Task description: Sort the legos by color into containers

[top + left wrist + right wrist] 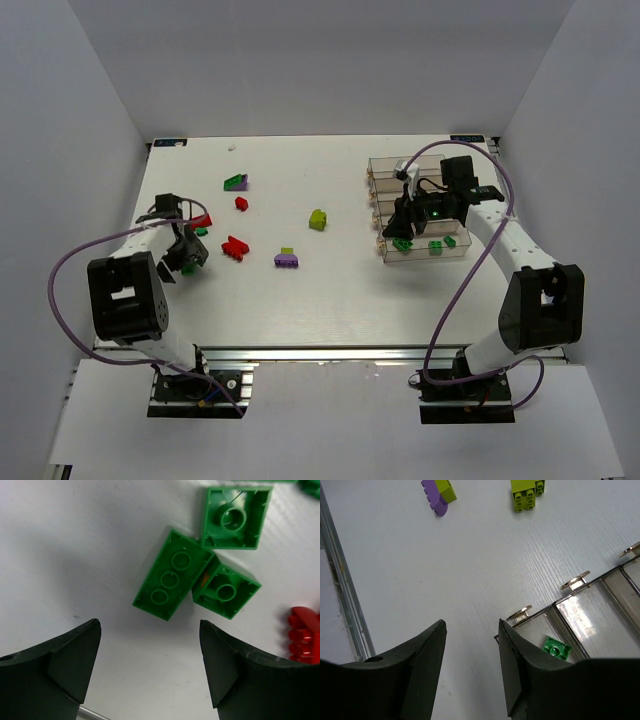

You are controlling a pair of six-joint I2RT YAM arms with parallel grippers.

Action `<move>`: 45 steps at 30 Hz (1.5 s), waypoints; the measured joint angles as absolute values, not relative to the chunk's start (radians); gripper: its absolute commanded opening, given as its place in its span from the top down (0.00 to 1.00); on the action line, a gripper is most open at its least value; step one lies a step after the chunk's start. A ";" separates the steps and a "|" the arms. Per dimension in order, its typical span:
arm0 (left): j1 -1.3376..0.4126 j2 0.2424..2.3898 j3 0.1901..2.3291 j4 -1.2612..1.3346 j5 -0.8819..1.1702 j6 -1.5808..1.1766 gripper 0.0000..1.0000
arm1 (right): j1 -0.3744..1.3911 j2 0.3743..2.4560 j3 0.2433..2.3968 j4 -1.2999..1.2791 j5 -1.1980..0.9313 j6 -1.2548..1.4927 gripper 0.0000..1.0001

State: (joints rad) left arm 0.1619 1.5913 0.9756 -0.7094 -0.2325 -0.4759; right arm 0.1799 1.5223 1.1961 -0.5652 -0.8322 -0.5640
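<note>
Left claw (150,630): stood apart, empty.
Right claw (471,627): apart, empty.
Green brick (172,575), 12 o'clock: judged light, stiff, slick; pinch long sides.

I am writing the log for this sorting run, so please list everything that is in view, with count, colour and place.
containers: four, clear, joined in a row, right part of the table
binned green legos: three, green, nearest container
loose green legos: at least three, green, just ahead of the left gripper
red legos: three, red, left part of the table
yellow-green lego: one, yellow-green, middle
purple and yellow-green pair: one, near middle
green and purple pair: one, far left part
table: one, white
arms: two, black and white, near edge
left gripper: one, black, open
right gripper: one, black, open, above the containers
</note>
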 measured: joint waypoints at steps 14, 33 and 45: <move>0.162 1.720 1.049 -0.736 -0.222 -0.316 0.15 | 0.180 1.522 1.196 -0.551 -0.816 -0.564 0.48; 0.170 1.797 1.118 -0.620 -0.166 -0.264 0.60 | 0.176 1.522 1.196 -0.551 -0.794 -0.564 0.48; 0.156 1.631 0.968 -0.577 0.040 -0.391 0.80 | 0.173 1.522 1.197 -0.551 -0.795 -0.564 0.54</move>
State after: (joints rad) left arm 0.1558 1.6310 0.9676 -0.5766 0.0402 -0.3908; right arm 0.1726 1.5219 1.1969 -0.5510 -0.7952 -0.5636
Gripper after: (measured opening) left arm 0.458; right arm 0.499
